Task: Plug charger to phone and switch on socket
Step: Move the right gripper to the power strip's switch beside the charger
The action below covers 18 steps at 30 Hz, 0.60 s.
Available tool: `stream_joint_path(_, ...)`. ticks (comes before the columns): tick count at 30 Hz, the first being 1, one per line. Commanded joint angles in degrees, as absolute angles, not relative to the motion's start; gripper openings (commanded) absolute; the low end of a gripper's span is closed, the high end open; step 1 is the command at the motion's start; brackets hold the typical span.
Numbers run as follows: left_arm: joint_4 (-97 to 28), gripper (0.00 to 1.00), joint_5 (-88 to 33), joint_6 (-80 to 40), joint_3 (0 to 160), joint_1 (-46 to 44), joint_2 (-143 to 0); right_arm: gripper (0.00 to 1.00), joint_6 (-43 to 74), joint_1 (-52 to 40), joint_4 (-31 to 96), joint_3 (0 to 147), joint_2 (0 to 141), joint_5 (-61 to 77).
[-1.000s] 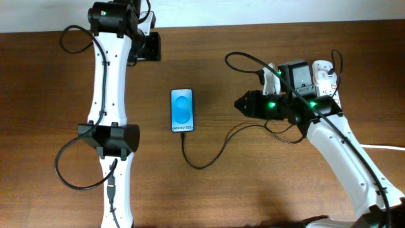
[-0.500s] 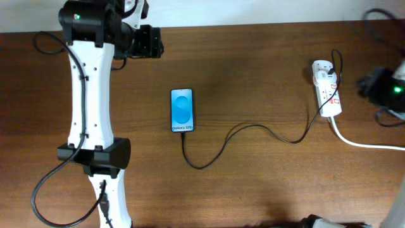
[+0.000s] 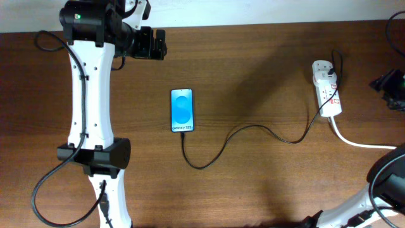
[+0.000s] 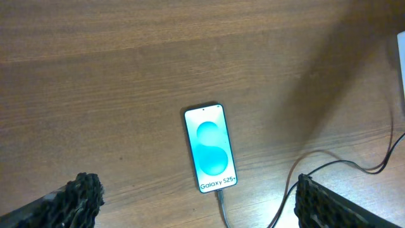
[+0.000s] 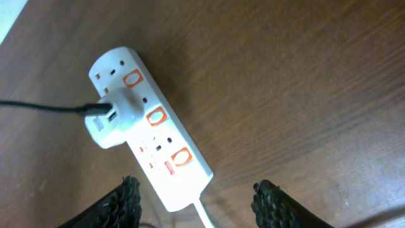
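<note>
The phone (image 3: pixel 182 110) lies flat in the middle of the table, its blue screen lit, and also shows in the left wrist view (image 4: pixel 211 147). The charger (image 3: pixel 253 130), a thin black cable, runs from the phone's near end (image 4: pixel 221 201) in a loop to a white adapter (image 5: pixel 117 111) seated in the socket (image 3: pixel 327 88). The socket (image 5: pixel 158 133) is a white strip with orange-red switches. My left gripper (image 3: pixel 155 44) hangs open high above the phone (image 4: pixel 197 187). My right gripper (image 3: pixel 392 85) is open at the right edge, above the socket's cord end (image 5: pixel 199 193).
The socket's thick white cord (image 3: pixel 364 142) trails off to the right edge. My left arm's white link (image 3: pixel 88 95) stretches along the table's left side. The wooden table's far edge (image 3: pixel 253 25) runs along the top of the overhead view.
My right arm has pulled away from over the socket to the right edge. The left arm has swung slightly left. Both grippers have opened wider.
</note>
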<state>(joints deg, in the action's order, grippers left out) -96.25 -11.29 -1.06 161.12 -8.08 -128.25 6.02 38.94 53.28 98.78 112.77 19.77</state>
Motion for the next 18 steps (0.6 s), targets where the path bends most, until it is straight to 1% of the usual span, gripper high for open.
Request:
stream_joint_path(1,-96.07,0.99,-10.66,-0.36,160.9,-7.84,-126.3,0.6,6.63,35.88,50.78,98.32,115.52,18.09)
stream_joint_path(4,-96.12,1.0,-10.66,-0.36,160.9,-7.84,-126.3,0.6,6.7,33.19,48.66,98.24,118.3,14.04)
stream_joint_path(5,-96.12,0.99,-10.66,-0.36,160.9,-7.84,-126.3,0.62,8.03,32.64,48.27,98.24,119.31,13.06)
stream_joint_path(13,-96.12,0.99,-10.66,-0.36,160.9,-7.84,-126.3,0.64,9.1,29.32,44.07,98.04,125.91,12.82)
stream_joint_path(18,-96.12,0.99,-10.66,-0.36,160.9,-7.84,-126.3,0.64,9.08,26.98,42.37,98.02,127.13,10.94)
